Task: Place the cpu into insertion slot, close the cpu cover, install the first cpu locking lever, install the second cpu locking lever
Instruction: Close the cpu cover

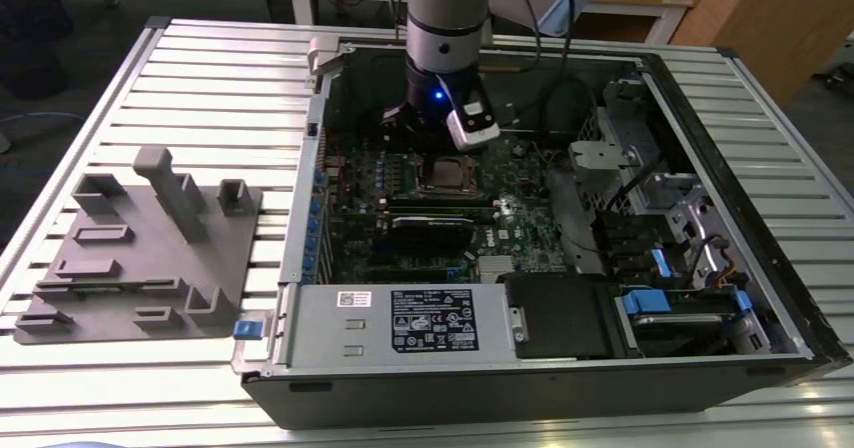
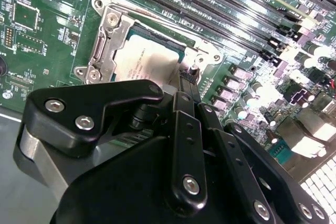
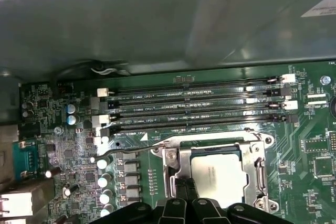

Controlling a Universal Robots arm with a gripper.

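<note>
Slatted metal table [image 1: 200, 78] | green board [image 3: 310, 148] | silver cpu [image 3: 218, 174] within square cpu cover [image 3: 261, 167] | gripper [image 3: 186, 183] pressed together

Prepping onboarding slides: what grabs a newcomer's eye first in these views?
In the first wrist view, the black gripper hangs at the edge of the cpu cover, which lies flat around the silver cpu. In the exterior view, the open computer case sits on a slatted table, a grey fixture tray on the exterior view's left.

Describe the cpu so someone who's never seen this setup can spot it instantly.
Look inside the open computer case at the green circuit board. Beside the long black memory slots sits a square metal cpu cover; the cpu is the dull silver square in its window.
</note>
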